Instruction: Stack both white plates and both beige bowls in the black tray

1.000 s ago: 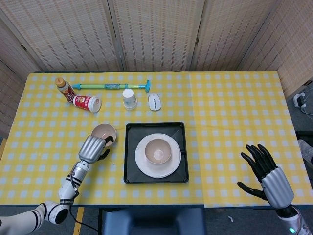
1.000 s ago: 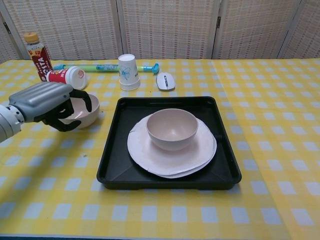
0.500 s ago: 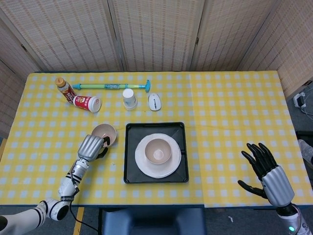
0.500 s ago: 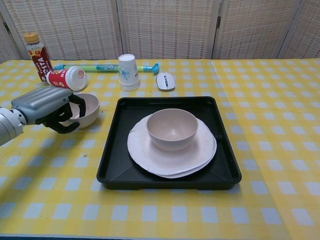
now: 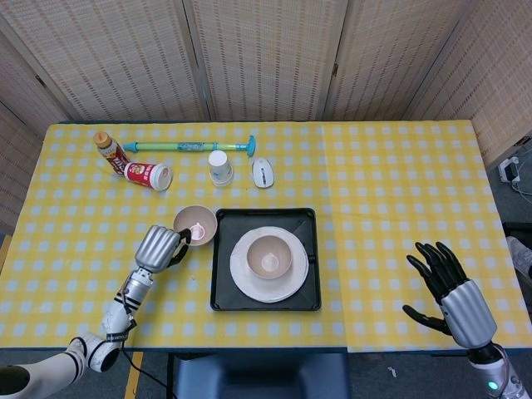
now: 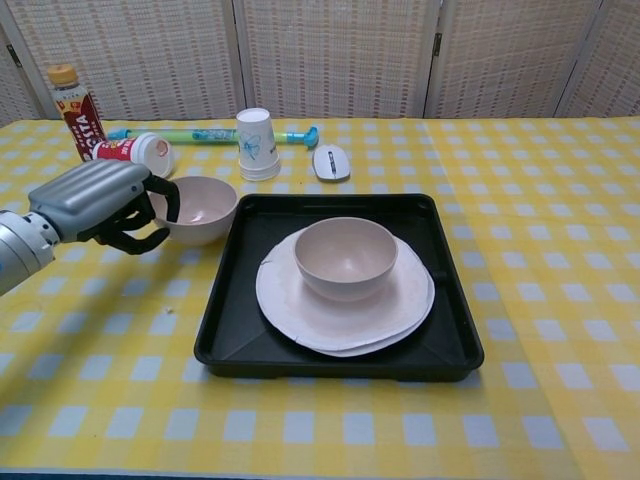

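The black tray (image 5: 307, 253) (image 6: 452, 322) holds two stacked white plates (image 5: 295, 278) (image 6: 410, 299) with one beige bowl (image 5: 269, 255) (image 6: 344, 257) on top. A second beige bowl (image 5: 196, 224) (image 6: 198, 208) is just left of the tray's left rim. My left hand (image 5: 160, 247) (image 6: 100, 202) grips that bowl by its near-left rim. My right hand (image 5: 450, 285) hangs open at the table's right front corner with its fingers spread, seen only in the head view.
Along the back of the table lie a green and blue pump (image 5: 189, 146), a paper cup (image 5: 219, 167) (image 6: 256, 143), a white mouse (image 5: 263, 173) (image 6: 331, 161), a red can (image 5: 148, 175) (image 6: 131, 151) on its side and a bottle (image 5: 109, 150) (image 6: 74, 100).
My left hand has moved the second bowl right, up to the tray's left edge. The right hand has stayed put.
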